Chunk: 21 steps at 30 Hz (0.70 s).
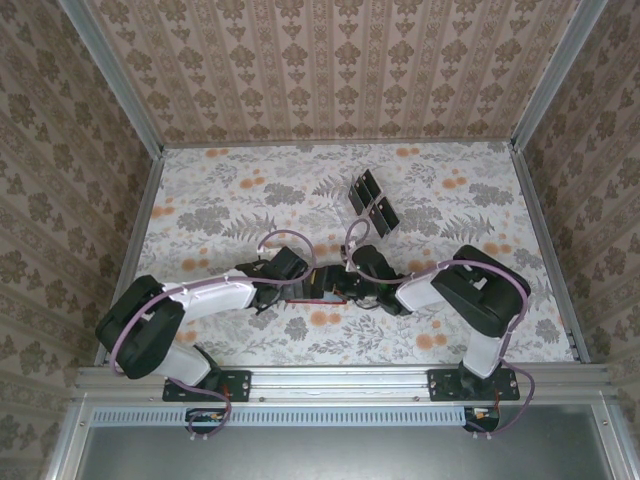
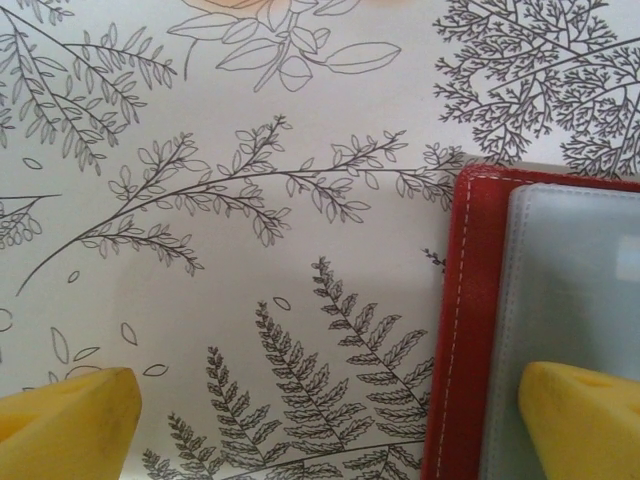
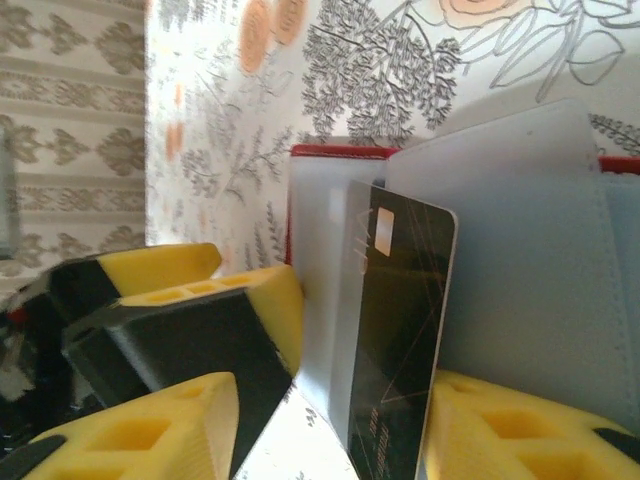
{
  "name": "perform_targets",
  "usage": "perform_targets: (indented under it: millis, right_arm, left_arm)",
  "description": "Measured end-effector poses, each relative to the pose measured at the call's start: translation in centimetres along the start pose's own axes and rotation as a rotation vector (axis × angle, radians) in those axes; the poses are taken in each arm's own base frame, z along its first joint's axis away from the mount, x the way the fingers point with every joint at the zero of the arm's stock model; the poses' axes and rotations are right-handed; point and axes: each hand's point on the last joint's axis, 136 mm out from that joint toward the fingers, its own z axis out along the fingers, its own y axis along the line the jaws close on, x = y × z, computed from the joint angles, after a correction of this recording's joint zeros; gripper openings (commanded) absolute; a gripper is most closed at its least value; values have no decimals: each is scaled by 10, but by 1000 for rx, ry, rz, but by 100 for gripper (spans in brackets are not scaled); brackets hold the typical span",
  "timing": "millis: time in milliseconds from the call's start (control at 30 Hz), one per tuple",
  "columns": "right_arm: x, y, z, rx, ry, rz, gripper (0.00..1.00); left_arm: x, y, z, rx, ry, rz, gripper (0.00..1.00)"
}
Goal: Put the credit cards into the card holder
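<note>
The red card holder [image 2: 465, 330] lies open on the table between both grippers, its clear inner sleeves [image 2: 580, 290] facing up. My left gripper [image 2: 320, 425] is open wide, one yellow finger [image 2: 585, 420] resting on the sleeve, the other over bare table. A black credit card [image 3: 400, 330] stands on edge among the sleeves [image 3: 520, 260], leaning against one finger of my right gripper [image 3: 330, 440], which is open with a clear gap to its other finger. The holder's red rim [image 3: 330, 152] shows behind. Several more black credit cards [image 1: 370, 205] are farther back.
The floral tablecloth [image 1: 230, 210] covers the table inside patterned walls [image 1: 330, 70]. Both arms meet near the table's middle front, left gripper [image 1: 315, 285] and right gripper [image 1: 355, 285] almost touching. The left gripper's finger [image 3: 250, 300] crowds the right wrist view.
</note>
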Motion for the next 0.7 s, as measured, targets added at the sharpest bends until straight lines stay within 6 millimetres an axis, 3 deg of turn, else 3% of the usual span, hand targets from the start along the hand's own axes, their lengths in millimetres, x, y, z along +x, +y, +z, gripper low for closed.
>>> perform_targets:
  millis: [700]
  right_arm:
    - [0,-13,-1,208,89,-40,49]
  left_arm:
    - [14,37,3,-30,37,-70,100]
